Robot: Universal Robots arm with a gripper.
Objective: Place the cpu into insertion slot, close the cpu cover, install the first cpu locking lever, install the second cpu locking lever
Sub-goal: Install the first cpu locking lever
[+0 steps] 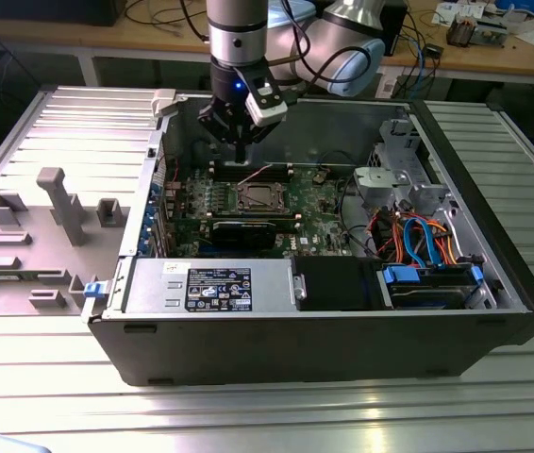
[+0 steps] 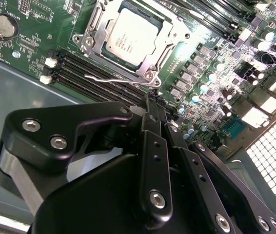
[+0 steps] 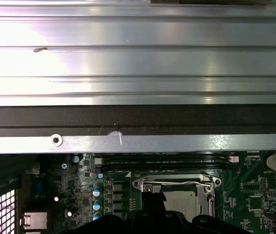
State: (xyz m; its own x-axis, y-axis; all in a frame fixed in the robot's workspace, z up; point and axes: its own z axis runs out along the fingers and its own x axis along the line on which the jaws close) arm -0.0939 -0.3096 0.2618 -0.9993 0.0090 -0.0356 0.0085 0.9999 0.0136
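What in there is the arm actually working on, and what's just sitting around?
Part of the job:
- cpu, seated in the slot
- cover, closed over the cpu
- lever, a thin wire beside the socket
- claw, hovering close above the socket

Just lying about:
- memory slots
- coin battery
- power supply
- drive cables
- grey fixture outside the case

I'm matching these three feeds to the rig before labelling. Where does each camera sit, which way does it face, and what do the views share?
Exterior view: off the arm, raised, looking down into the open computer case; shows the arm and gripper above the motherboard.
Second wrist view: on the arm, looking past the closed gripper fingers at the cpu under its cpu cover.
First wrist view: on the arm, facing the case wall and ribbed table.
Shared: the cpu socket.
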